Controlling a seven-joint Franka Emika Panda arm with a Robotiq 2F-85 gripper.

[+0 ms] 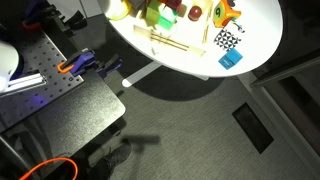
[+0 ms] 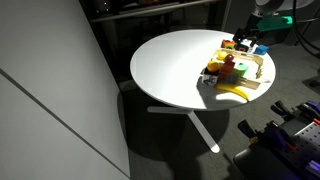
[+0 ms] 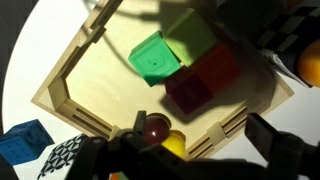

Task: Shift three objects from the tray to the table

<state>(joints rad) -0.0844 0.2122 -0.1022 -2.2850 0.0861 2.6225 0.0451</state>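
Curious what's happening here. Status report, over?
Gripper open, over tray. Green block, red block inside tray. Blue cube outside, beside rim.

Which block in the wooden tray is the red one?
The dark red block right of the bright green block in the wrist view, in shadow.

A blue cube (image 3: 22,143) lay left of the pincer (image 3: 185,140) in the wrist view, a checkered piece (image 3: 62,158) just beside it; a perforated bench (image 1: 45,100) and a floor vent (image 1: 250,126) stood well apart from it.

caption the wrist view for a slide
Wrist camera over the pale wooden tray holding a green block and red block.
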